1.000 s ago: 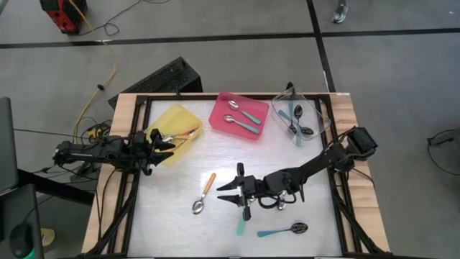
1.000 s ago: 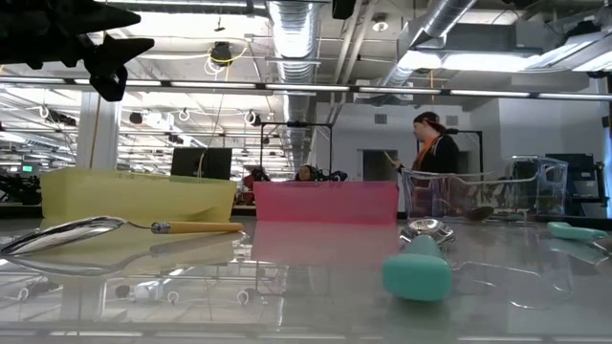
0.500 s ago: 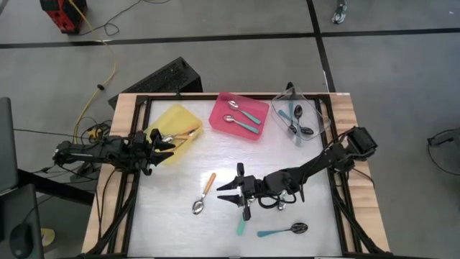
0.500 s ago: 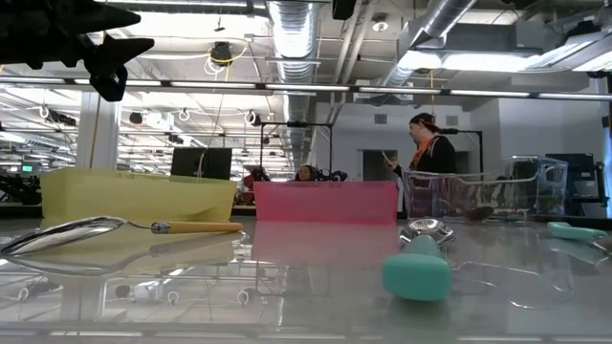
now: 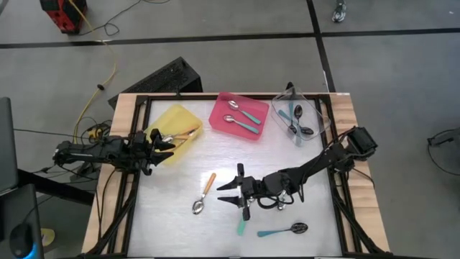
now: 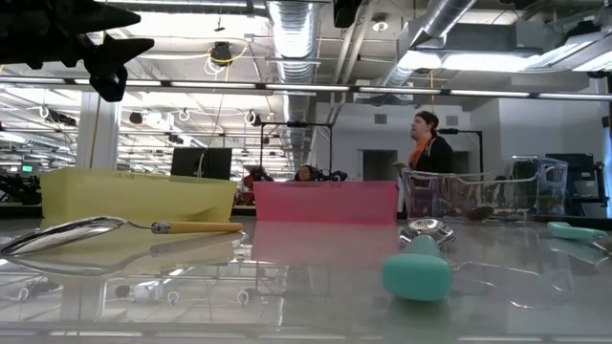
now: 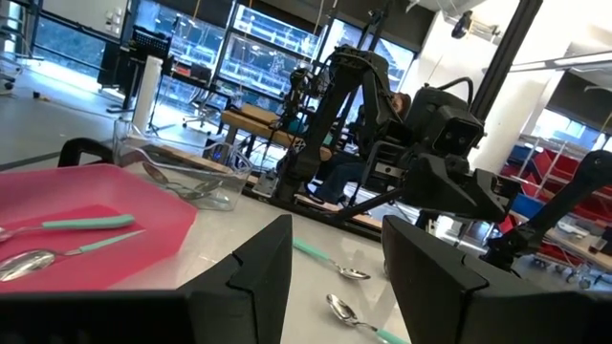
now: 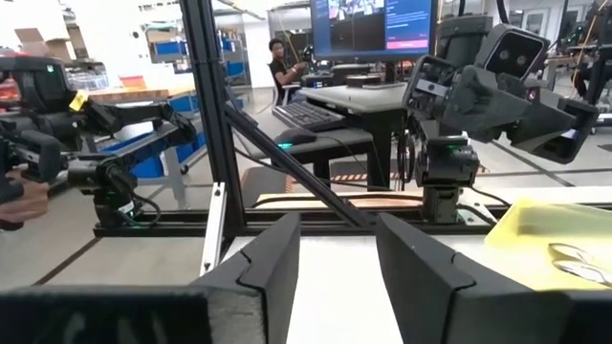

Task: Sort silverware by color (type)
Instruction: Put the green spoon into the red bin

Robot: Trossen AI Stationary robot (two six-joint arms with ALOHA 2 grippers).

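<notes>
Your left tool [image 5: 164, 142] hangs over the near end of the yellow tray [image 5: 176, 133] at the table's [image 5: 172, 216] far left. Its fingers [image 7: 258, 272] stand parted with nothing between them.

Your right tool [image 5: 228, 193] hovers over the middle of the table, pointing left. Its fingers [image 8: 273, 263] also stand apart and hold nothing.

Note the positions of the spoons:
- An orange-handled spoon [image 5: 203, 194] lies on the table just left of the right tool, bowl toward the near edge.
- A teal-handled spoon [image 5: 242, 225] lies just near of the right tool.
- A teal spoon with a dark bowl [image 5: 284, 230] lies to its right, near the near edge.
- One more spoon [image 5: 282, 204] lies partly under the right arm.
- The pink tray [image 5: 222, 122] at the far centre contains two teal-handled spoons [image 5: 241, 119].
- The clear tray [image 5: 316, 116] at the far right contains further teal spoons [image 5: 296, 121].
- The yellow tray contains orange-handled spoons [image 5: 183, 134].

A person [image 6: 427, 153] stands in the room beyond the table.
</notes>
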